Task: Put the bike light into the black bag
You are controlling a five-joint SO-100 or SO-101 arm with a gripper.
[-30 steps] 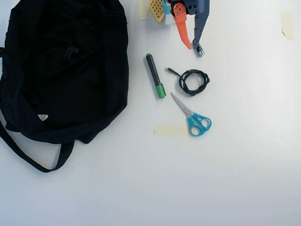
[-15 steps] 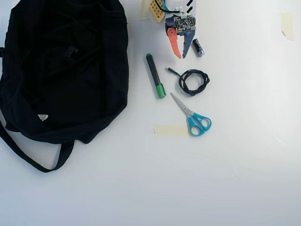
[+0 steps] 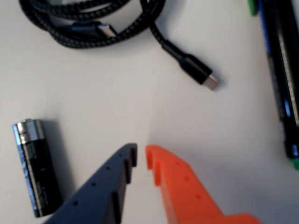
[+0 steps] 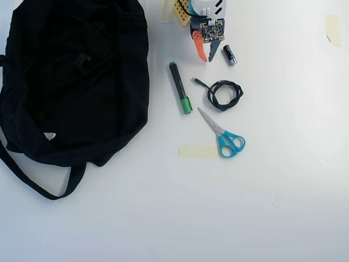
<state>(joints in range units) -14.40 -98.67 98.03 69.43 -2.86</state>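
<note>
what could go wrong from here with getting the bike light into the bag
No bike light shows in either view, so the claw, closed and empty, may grab the wrong thing: the short black cylinder lies right beside it. The coiled cable just ahead could also snag.

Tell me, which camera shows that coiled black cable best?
The overhead view: the whole cable shows, coiled between the green marker and the scissors. The wrist view is closer but cuts the cable off at the top edge.
</note>
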